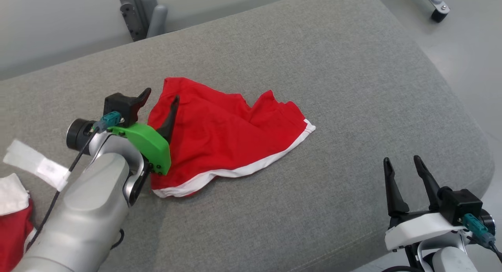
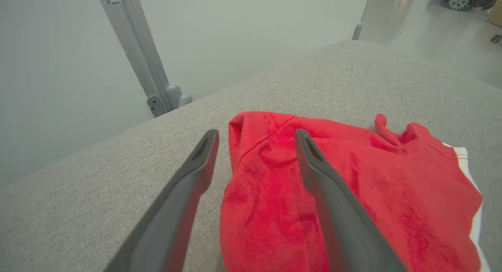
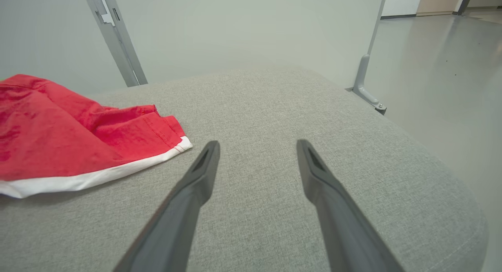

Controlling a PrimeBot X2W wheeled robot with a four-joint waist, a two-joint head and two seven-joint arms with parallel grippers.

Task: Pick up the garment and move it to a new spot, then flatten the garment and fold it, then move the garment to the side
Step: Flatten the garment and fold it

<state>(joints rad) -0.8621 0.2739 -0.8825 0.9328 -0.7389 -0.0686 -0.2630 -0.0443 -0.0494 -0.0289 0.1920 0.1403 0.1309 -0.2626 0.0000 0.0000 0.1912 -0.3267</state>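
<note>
Red fabric with a white hem, the garment is lying rumpled on the grey cushion, a little left of its middle. We are holding our left gripper at the garment's left edge, jaws standing wide apart and gripping nothing. One finger is hanging above the red cloth, the other above bare cushion just beside it. In the left wrist view our fingers are straddling the garment's folded edge; whether either is touching the fabric we cannot tell. We are holding our right gripper near the cushion's front right corner, well apart from the garment, its jaws likewise spread and empty, pointing over bare cushion. At our far left another red and white cloth is lying at the edge of the head view.
</note>
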